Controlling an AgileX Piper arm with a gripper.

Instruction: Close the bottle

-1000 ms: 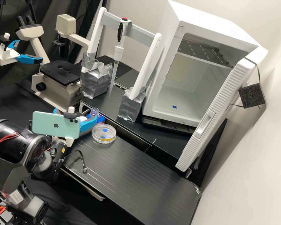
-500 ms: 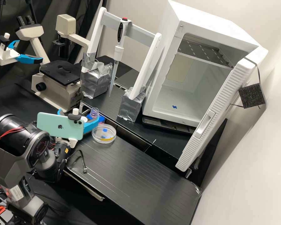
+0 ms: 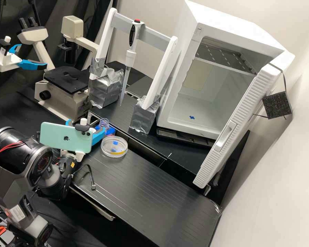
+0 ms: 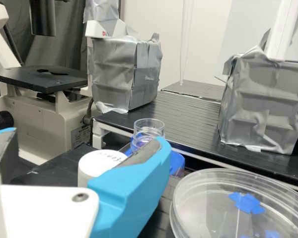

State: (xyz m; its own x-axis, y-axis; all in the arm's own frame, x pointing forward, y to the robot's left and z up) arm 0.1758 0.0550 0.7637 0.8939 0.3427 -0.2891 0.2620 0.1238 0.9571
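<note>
We note the gripper's (image 4: pixel 88 136) jaws, though apart, have narrowed about the white cap (image 4: pixel 95 166), suggesting a grasp is being prepared to close the open clear bottle (image 4: pixel 149 128) standing just beyond.

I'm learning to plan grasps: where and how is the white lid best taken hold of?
Probably by opposite sides of its rim, with the fingers level, coming from the side away from the clear tube. The white lid is round, its flat top facing up.
</note>
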